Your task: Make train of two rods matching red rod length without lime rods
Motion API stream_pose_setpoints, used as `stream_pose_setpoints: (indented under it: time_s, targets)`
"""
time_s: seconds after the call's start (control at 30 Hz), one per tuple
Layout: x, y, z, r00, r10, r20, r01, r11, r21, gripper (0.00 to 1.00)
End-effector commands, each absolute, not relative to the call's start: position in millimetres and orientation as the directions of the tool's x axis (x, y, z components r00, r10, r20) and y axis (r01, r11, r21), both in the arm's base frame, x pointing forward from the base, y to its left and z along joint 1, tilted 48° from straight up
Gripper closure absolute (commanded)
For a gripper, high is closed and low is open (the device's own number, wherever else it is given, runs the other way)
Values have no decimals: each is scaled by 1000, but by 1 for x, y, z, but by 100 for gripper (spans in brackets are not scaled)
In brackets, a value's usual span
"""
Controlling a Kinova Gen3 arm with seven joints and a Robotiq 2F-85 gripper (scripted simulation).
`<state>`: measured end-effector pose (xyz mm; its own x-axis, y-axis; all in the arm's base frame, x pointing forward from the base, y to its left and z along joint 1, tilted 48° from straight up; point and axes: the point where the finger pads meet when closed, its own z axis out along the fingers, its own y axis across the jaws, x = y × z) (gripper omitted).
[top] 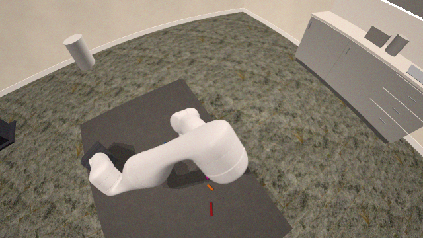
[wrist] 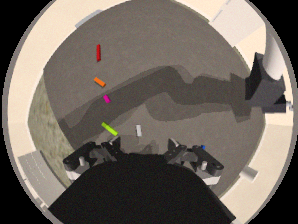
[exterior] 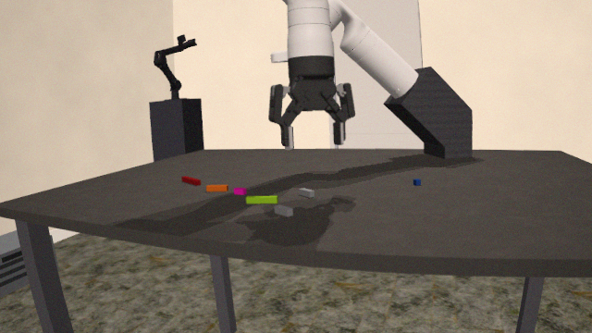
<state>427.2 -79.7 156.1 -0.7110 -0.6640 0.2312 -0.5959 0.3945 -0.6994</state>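
Observation:
My gripper (exterior: 314, 141) (wrist: 144, 143) is open and empty, high above the table. The red rod (top: 211, 209) (exterior: 191, 180) (wrist: 98, 53) lies at one end of a loose row. The orange rod (top: 210, 187) (exterior: 216, 188) (wrist: 99, 82) comes after it, then the magenta rod (top: 207, 178) (exterior: 240, 191) (wrist: 107, 99) and the lime rod (exterior: 262, 200) (wrist: 109, 129), with gaps between them. One grey rod (exterior: 306, 192) (wrist: 139, 130) lies beside the lime rod; another grey rod (exterior: 283, 211) lies nearer the front edge in the exterior view. The blue rod (top: 164, 143) (exterior: 417, 182) (wrist: 203, 147) lies far apart. The arm hides the lime and grey rods in the top view.
The dark table (top: 139, 218) (exterior: 416, 231) (wrist: 150, 40) carries all the rods. The arm's black base (exterior: 439, 116) (wrist: 260, 85) stands at its far side. The arm's shadow crosses the table. A second, small black arm (exterior: 168, 69) stands on a pedestal beyond the table.

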Motion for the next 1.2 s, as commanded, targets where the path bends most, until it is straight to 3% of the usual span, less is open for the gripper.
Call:
stream_pose_setpoints:
  time_s: [0.0, 0.97, 1.0, 1.17]
  targets:
    - [428, -82, 161, -697, -674, 245, -611, 380, -694, 0]
    - [430, -89, 169, -605, -720, 341, -702, 280, -655, 0]
    - [430, -89, 169, -605, -720, 341, -702, 280, -655, 76]
    - [430, -89, 169, -605, -720, 341, -702, 280, -655, 76]
